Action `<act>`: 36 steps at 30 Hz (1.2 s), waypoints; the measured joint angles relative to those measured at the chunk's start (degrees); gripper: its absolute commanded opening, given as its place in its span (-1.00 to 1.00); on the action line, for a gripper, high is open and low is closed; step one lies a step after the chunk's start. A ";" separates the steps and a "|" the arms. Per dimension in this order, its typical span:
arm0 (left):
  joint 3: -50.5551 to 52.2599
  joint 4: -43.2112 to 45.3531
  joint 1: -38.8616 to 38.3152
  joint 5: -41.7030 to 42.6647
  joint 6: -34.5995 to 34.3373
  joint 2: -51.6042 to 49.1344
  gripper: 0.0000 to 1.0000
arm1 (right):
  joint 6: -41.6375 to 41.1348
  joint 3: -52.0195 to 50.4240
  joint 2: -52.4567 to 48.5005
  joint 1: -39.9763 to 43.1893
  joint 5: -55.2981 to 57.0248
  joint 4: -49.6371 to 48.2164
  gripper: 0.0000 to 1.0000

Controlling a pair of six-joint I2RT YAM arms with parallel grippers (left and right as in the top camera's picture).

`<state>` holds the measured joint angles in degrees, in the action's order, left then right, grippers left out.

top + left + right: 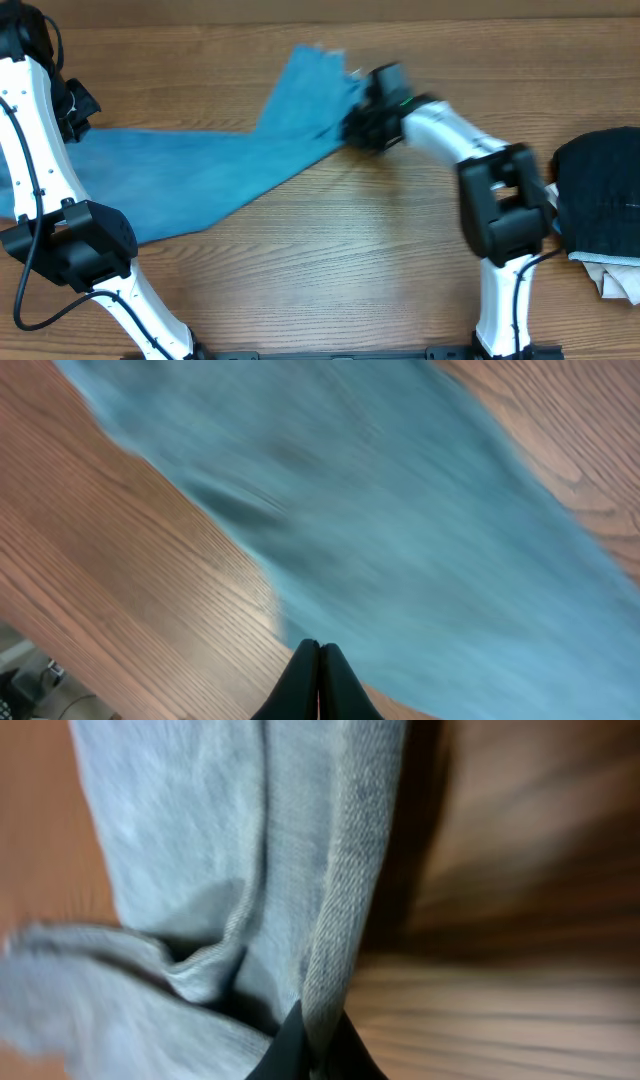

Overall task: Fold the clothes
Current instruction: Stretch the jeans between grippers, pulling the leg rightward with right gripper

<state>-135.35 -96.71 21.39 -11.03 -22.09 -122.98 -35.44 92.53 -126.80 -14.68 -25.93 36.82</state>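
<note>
The light blue jeans (200, 165) lie across the left and middle of the wooden table, with one end raised toward the far centre (310, 80). My right gripper (358, 125) is shut on a folded edge of the jeans (330, 920); the denim seam runs between its fingers (315, 1045). My left gripper (80, 108) hovers over the left part of the jeans (400, 510). Its fingers (318, 660) are pressed together with nothing between them, above the edge of the cloth. Both wrist views are motion-blurred.
A black garment (600, 185) lies at the right edge of the table, with a whitish cloth (622, 280) under its near side. The right arm's elbow (505, 205) stands next to it. Bare wood (330, 250) fills the front middle.
</note>
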 measured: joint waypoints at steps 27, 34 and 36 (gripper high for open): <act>1.18 9.70 -10.75 20.17 10.64 -19.71 0.42 | 26.49 10.58 9.57 24.76 19.98 45.20 0.25; 1.18 9.29 -12.35 19.76 11.85 -22.23 -0.92 | 26.49 10.58 9.60 24.76 20.00 45.79 0.25; 0.57 7.48 -12.44 20.74 13.22 -22.23 -0.92 | 26.51 10.58 9.60 24.76 19.98 45.72 0.25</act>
<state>-134.78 -89.23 8.95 9.72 -8.86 -145.21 -8.93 103.11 -117.21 10.09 -5.96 82.54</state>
